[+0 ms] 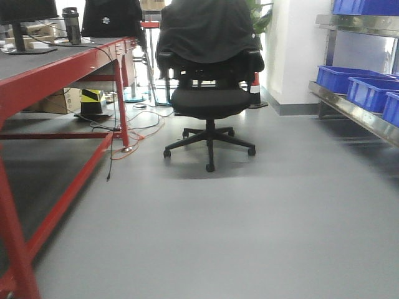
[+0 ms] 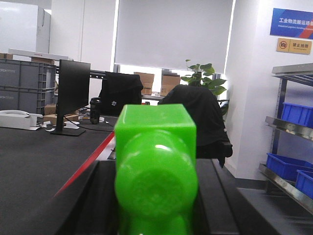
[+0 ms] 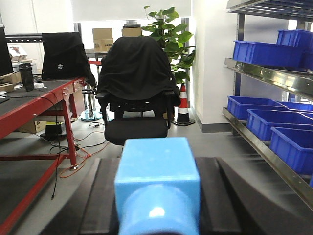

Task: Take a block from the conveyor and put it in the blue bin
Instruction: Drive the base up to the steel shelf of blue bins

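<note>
A bright green plastic block fills the left wrist view at 6 o'clock, in the middle of the left gripper, and a light blue plastic block sits the same way in the right gripper (I cannot tell if either is squeezing). This looks like the carrying step; next, reach the blue plastic bins at 3 o'clock and let go.
</note>
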